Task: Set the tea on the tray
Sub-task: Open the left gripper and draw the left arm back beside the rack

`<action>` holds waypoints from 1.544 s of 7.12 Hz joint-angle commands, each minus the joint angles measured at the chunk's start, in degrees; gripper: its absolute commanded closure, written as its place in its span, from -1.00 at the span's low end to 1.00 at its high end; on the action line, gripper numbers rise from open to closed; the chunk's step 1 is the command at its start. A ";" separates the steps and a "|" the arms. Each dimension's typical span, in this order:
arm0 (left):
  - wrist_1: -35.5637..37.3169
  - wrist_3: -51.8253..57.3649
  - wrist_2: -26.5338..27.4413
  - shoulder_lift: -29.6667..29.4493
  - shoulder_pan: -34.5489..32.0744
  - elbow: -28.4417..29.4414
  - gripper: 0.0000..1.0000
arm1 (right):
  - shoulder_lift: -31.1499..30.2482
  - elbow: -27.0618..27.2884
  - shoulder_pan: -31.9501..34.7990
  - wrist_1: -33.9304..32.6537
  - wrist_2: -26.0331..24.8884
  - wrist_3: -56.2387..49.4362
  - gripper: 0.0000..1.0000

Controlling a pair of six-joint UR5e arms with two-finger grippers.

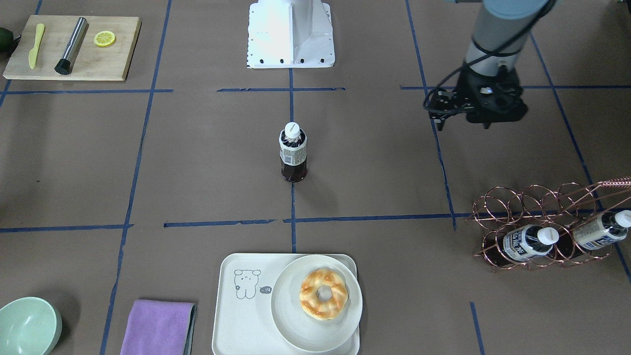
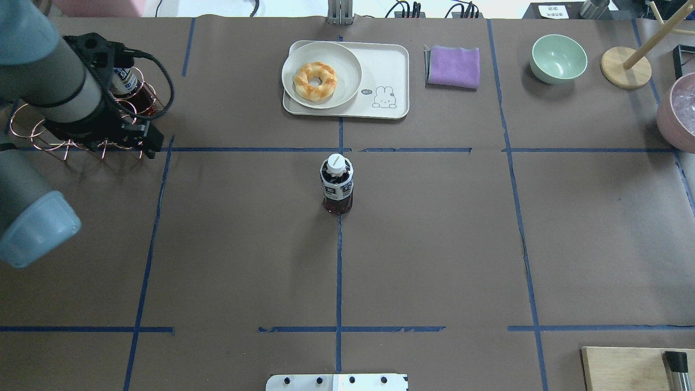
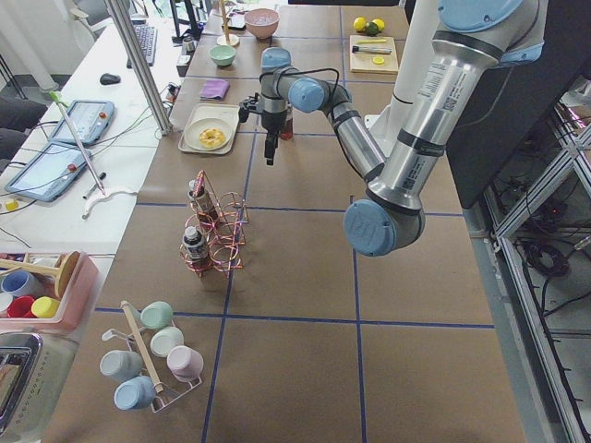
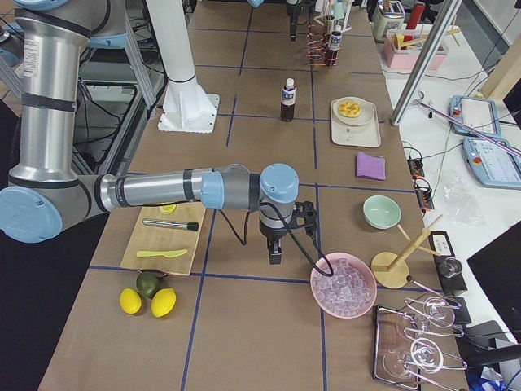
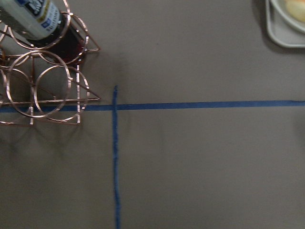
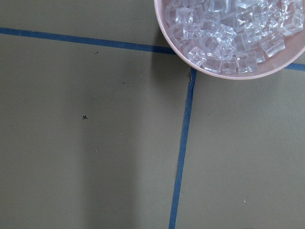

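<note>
Three teas, front-facing view: one tea point(image 1: 293, 153) stands upright alone at the table's middle, well apart from the tray point(image 1: 236, 315). Two rack bottles point(image 1: 527, 241) lie in one copper wire rack point(image 1: 616, 182).
Tray load, front-facing view: one plate point(image 1: 291, 320) with one doughnut point(image 1: 324, 293) covers half the tray, and the bear-drawing half is bare. One purple cloth point(image 1: 157, 328) lies just beside the tray, with one green bowl point(image 1: 27, 328) beyond it.
Left gripper, front-facing view: the left gripper point(image 1: 485, 121) hangs empty over the table near the rack, well apart from the tea. Its fingers are spread wide.
Overhead view: the tea point(image 2: 337, 184) is upright on the centre tape line, with the tray point(image 2: 388, 70) beyond it. The left gripper point(image 2: 149, 146) hangs just beside the rack and hides part of it.
Left side view: the left gripper point(image 3: 269, 152) points down between the rack and the tea.
Right side view: the right gripper point(image 4: 275, 254) hangs high near one pink bowl point(image 4: 342, 285). It is spread wide. The tea point(image 4: 288, 99) is far off, near the tray point(image 4: 358, 137).
Left wrist view: one rack corner holds one bottle, and one tray corner shows.
Right wrist view: the pink bowl holds many ice cubes point(image 6: 228, 28).
</note>
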 commanded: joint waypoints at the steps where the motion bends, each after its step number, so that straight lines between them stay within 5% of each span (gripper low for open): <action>1: 0.19 25.69 -8.95 10.34 -15.81 2.00 -1.00 | 0.52 0.00 -0.68 1.40 0.17 0.49 -1.00; 4: 0.02 48.19 -15.48 12.05 -34.39 19.19 -1.00 | 3.78 0.18 -2.44 1.49 0.52 0.58 -0.99; 6: -1.38 48.23 -15.22 17.37 -37.05 18.46 -1.00 | 5.34 0.88 -4.10 1.49 0.61 0.75 -0.99; 8: -11.90 46.66 -15.39 23.02 -37.15 19.50 -1.00 | 8.33 1.14 -6.56 1.31 0.61 0.75 -0.99; 11: -12.20 40.84 -15.40 23.39 -37.06 18.62 -1.00 | 12.98 4.99 -10.43 0.53 1.31 9.93 -0.99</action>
